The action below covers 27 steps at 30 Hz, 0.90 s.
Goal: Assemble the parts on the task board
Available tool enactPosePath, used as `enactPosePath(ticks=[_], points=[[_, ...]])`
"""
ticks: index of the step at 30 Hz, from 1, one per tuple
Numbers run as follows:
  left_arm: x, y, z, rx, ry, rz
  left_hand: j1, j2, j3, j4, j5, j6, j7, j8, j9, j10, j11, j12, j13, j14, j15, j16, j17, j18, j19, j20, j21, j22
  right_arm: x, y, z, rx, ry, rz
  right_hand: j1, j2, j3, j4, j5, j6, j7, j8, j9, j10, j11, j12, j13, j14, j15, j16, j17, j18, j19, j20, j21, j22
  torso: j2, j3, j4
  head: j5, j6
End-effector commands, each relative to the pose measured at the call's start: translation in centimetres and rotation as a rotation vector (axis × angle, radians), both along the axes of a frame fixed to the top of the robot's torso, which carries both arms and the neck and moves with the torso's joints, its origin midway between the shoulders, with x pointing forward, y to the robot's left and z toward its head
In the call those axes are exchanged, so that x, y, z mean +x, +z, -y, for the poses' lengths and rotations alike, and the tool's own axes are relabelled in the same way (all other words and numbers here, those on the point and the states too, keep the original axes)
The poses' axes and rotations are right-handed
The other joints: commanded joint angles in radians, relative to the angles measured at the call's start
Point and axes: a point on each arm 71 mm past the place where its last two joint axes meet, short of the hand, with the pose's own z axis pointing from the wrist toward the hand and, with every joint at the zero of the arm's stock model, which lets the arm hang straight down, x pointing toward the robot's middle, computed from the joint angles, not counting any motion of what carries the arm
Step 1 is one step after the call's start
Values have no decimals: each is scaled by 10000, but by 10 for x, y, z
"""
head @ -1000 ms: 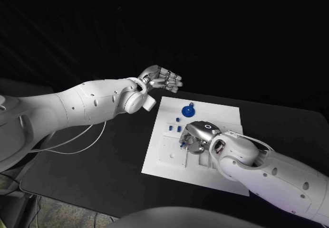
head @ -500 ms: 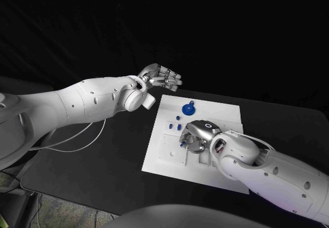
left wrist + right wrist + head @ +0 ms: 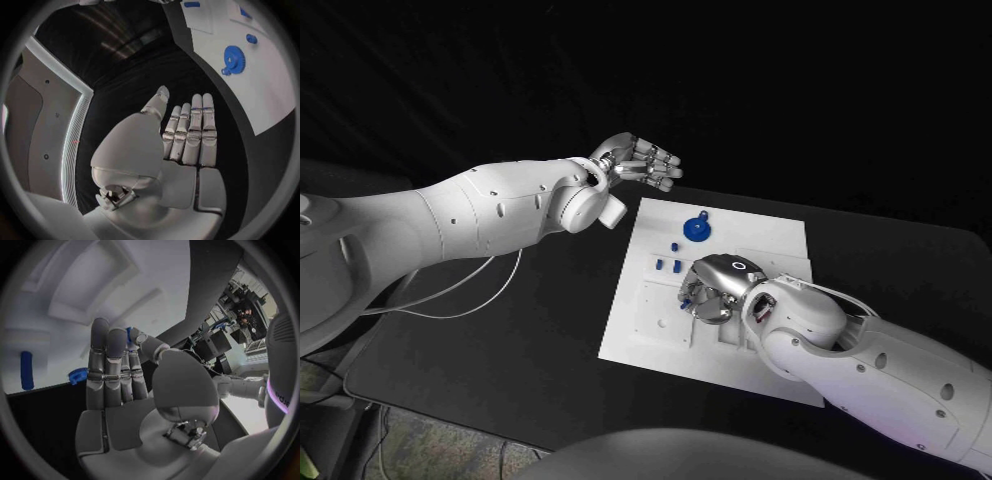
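While left hand [image 3: 640, 162] hovers off task board [image 3: 764, 240], fingers straight, empty, right hand [image 3: 714, 289] pinches blue part [image 3: 129, 335].

No legible text, labels, brand marks, numbers or signs on the task board [image 3: 733, 240], the blue parts [image 3: 697, 232] or either hand.
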Motion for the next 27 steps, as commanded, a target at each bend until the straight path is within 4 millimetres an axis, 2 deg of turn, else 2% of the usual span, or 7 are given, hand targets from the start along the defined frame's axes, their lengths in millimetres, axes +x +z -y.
enactPosePath(ticks=[1,13,27], points=[[0,0,1,-97,-138,-59,-1,-70,-13,59,-26,-36,37,-16,1,-38,20,-11,4,-74,-19,-27,1,25,-65,39,38,-9,-1,-2,1,-240,10,-10,23,123,-16,-49,65,62,14,37,16,47,15,32,11,-10,-89,-6,-15,127,78,10,-31,9,0,0,-6,3,-11],[0,0,2,-102,-201,-108,0,-79,-16,76,-26,-48,40,-14,2,-55,26,-11,4,-87,-14,-27,2,27,-65,46,46,-73,1,-4,-1,-503,-34,85,28,125,-3,-60,34,57,17,36,15,42,19,32,11,-16,-89,-2,-23,116,83,9,-76,82,-3,-2,-3,-38,8],[-1,-1,5,-141,-364,-155,-10,-79,-20,94,-31,-51,43,-12,3,-56,24,-7,4,-84,-14,-25,6,29,-59,48,60,-128,-5,-5,-15,-750,346,-135,3,115,-16,-56,70,42,23,35,11,24,23,33,11,-33,-87,-16,-40,99,74,12,-130,155,-5,-10,4,-73,11]])
